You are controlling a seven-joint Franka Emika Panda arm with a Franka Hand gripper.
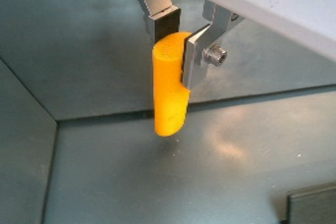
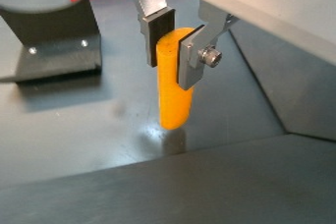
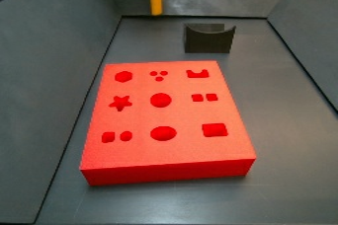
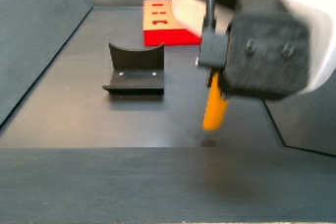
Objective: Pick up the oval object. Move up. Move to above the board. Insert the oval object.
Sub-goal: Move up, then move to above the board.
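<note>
While the board [image 3: 164, 111] lies apart, the pincer [image 2: 175, 41] points straight down, gripping the upright oval object [image 2: 175, 83].

Lab test enclosure: fixture [image 3: 208, 37], grey walls.

fixture [image 3: 208, 37] | dark L-shaped bracket, upright on dark floor | also in a wrist view [image 2: 53, 39]

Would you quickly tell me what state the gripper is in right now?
Gripper: shut on the oval object, hanging upright above the floor.
</note>
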